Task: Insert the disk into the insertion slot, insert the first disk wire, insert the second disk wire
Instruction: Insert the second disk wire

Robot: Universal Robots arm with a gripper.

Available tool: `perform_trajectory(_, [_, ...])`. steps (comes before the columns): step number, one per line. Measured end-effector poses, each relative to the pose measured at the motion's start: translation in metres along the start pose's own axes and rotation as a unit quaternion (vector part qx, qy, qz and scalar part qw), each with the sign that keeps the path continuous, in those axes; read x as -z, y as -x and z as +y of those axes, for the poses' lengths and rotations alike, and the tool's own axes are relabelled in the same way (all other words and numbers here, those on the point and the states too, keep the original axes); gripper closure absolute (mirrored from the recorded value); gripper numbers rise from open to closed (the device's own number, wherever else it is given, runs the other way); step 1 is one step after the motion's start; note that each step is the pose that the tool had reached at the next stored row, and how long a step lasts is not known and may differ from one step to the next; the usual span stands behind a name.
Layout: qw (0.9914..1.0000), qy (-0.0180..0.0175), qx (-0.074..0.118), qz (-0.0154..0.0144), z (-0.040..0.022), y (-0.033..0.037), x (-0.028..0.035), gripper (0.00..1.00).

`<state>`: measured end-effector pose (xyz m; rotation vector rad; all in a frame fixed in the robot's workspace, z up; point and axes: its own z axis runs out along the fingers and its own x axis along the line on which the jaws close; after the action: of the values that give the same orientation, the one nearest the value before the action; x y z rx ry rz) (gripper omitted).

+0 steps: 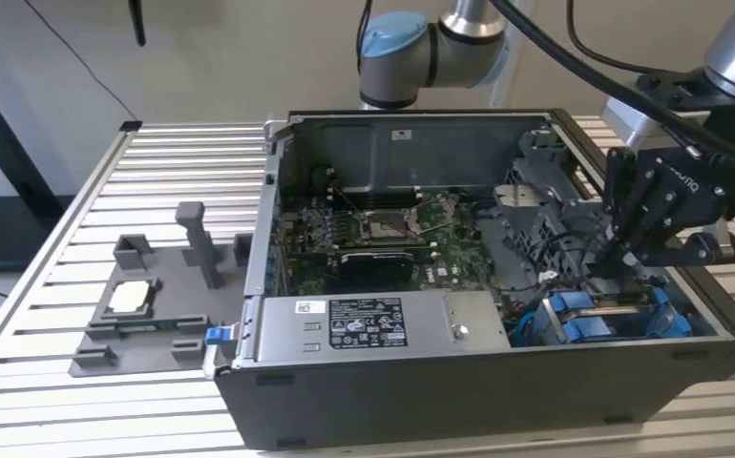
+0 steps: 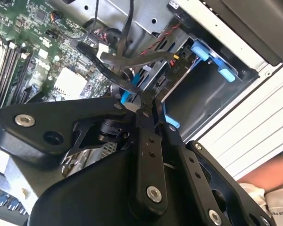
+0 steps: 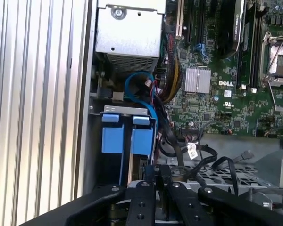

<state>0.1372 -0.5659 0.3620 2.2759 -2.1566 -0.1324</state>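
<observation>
Slatted aluminium table (image 1: 177, 143) carries an open computer case (image 1: 470, 401) with its green motherboard (image 1: 381, 229) exposed, and a grey fixture (image 1: 151, 315) beside it on the exterior view's left. Over the case's corner on the exterior view's right, the arm reaches down, its black gripper (image 1: 610, 256) tilted into the drive bay among dark cables (image 2: 127, 59). Its fingers (image 2: 148, 106) look pressed together, possibly pinching a cable end, though that is hard to make out. Just below the gripper sits the disk (image 1: 603, 320) in its blue carrier, seated in the slot, long axis running into the bay, blue tabs facing outward.
</observation>
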Motion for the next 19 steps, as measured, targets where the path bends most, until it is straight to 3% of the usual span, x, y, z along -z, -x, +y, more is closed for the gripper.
perform_trajectory(9, [1.0,0.0003,0.0,-0.0001,-0.004,-0.0058,-0.0085,0.84])
perform_trajectory(19, [1.0,0.0003,0.0,0.0,-0.0059,-0.0062,-0.0114,0.84])
